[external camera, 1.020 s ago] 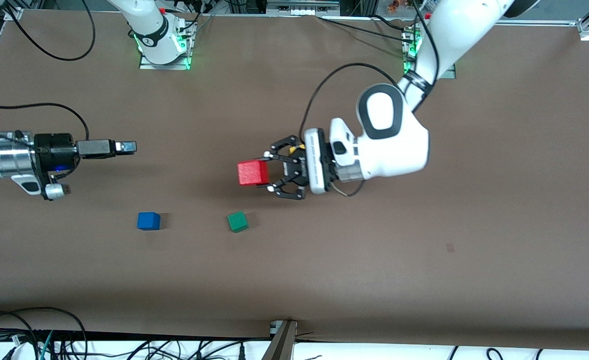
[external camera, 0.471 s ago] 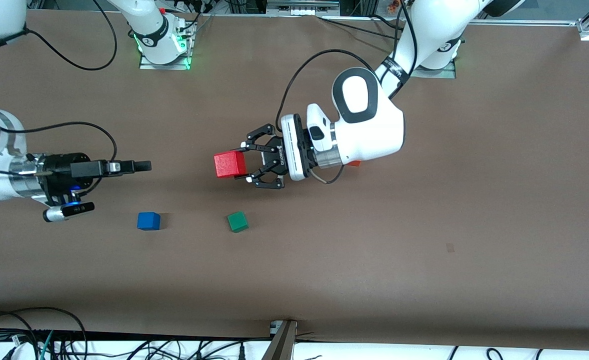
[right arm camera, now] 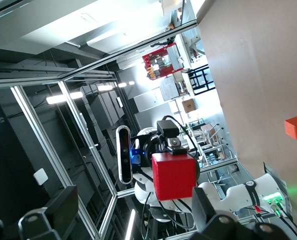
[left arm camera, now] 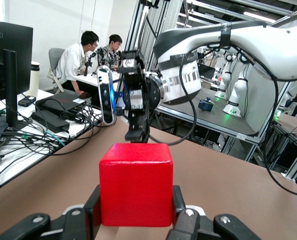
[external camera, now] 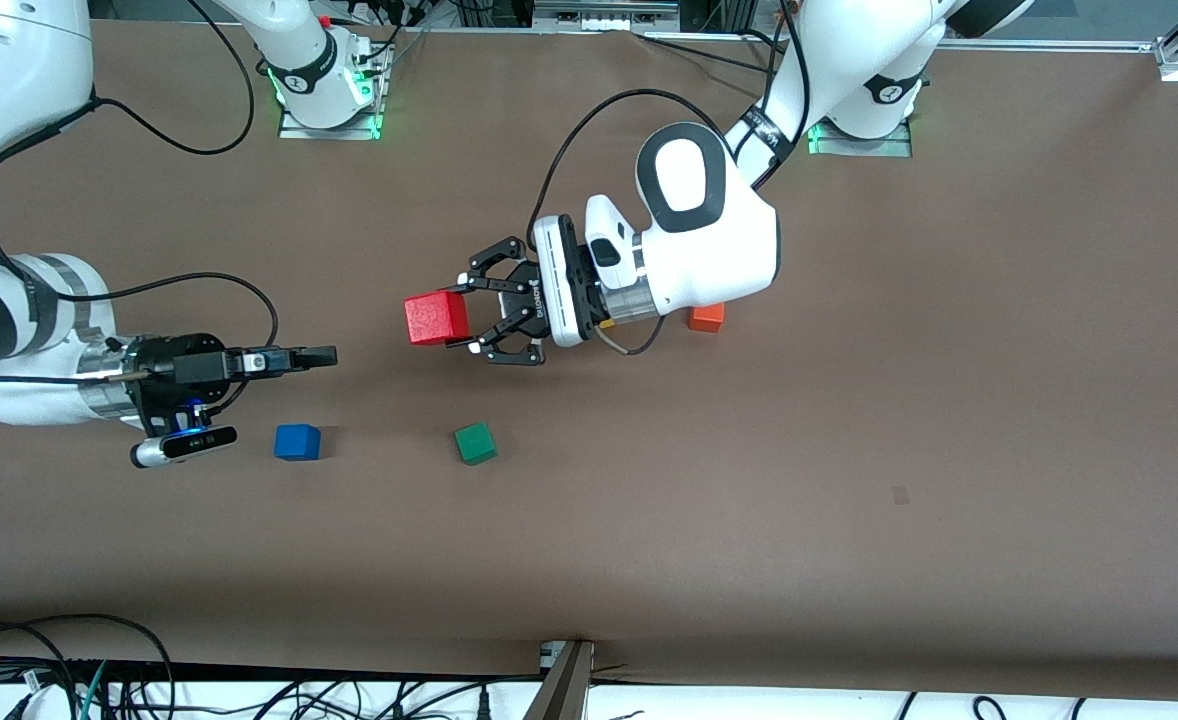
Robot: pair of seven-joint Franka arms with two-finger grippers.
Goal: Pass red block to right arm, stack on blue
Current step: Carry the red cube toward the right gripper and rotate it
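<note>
The red block [external camera: 436,318] is held in the air by my left gripper [external camera: 465,318], which is shut on it over the middle of the table. In the left wrist view the block [left arm camera: 136,185] sits between the black pads [left arm camera: 93,205]. My right gripper [external camera: 321,355] is open and empty, pointing at the block with a gap between them, over the table beside the blue cube [external camera: 297,441]. In the right wrist view the red block [right arm camera: 174,175] shows between my right gripper's [right arm camera: 133,210] spread fingers, farther off. The left wrist view shows the right gripper [left arm camera: 137,125] facing the block.
A green cube [external camera: 475,443] lies on the brown table [external camera: 849,450], nearer the front camera than the red block. An orange cube [external camera: 706,317] lies beside the left arm's white hand and shows in the right wrist view [right arm camera: 296,127]. Arm bases stand along the table's top edge.
My left gripper has carried the red block toward the right arm's end, uncovering the orange cube. My right gripper has moved toward the block and toward the blue cube.
</note>
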